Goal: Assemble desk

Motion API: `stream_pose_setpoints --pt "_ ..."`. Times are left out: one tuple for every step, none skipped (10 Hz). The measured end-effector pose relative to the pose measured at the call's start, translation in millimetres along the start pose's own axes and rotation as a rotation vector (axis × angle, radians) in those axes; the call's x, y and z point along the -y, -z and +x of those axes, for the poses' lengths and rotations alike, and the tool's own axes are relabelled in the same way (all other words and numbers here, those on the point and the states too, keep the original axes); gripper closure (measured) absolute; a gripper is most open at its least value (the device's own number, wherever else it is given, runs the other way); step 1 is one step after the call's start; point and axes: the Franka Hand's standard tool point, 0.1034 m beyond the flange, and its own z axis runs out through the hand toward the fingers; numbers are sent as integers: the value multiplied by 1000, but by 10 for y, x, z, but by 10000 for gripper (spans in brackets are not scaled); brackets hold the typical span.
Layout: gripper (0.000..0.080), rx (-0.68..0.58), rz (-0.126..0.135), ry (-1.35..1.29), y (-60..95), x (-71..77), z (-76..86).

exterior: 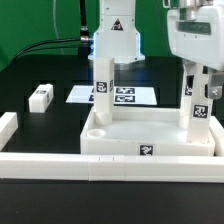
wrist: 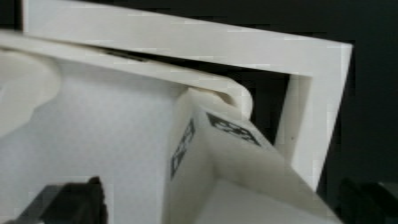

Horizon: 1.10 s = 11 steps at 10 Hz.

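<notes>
The desk slab (exterior: 150, 138) is a white rimmed tray lying in the middle of the table, also seen in the wrist view (wrist: 107, 130). One white tagged leg (exterior: 101, 85) stands upright in the slab's corner on the exterior view's left. A second leg (exterior: 194, 108) stands in the corner on the exterior view's right, and fills the wrist view (wrist: 240, 170). My gripper (exterior: 198, 88) straddles this second leg's top. In the wrist view the gripper (wrist: 214, 208) has two dark fingers (wrist: 75, 203) standing apart from the leg, so the jaws look open. A third leg (exterior: 40, 96) lies loose on the exterior view's left.
The marker board (exterior: 125, 96) lies flat behind the slab. A long white border rail (exterior: 90, 165) runs along the front, with a short arm (exterior: 8, 125) on the exterior view's left. The robot base (exterior: 115, 45) stands at the back, cables beside it.
</notes>
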Motion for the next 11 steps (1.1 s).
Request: stream_pose_setpoints --pt "150 -5 -10 127 28 27 -5" --pt "150 -4 -4 234 71 76 38" --pt "150 2 -5 415 129 115 153" --pt "150 7 -7 549 186 145 264" --pt "150 11 -4 709 257 176 362" --pt "150 17 -4 773 305 190 413" --pt "150 13 -3 829 288 190 417" --pt "150 13 -5 874 281 186 419" --pt "150 12 -6 919 282 185 426" --pt "150 10 -6 938 288 182 450" --pt "150 0 -5 1018 332 170 583"
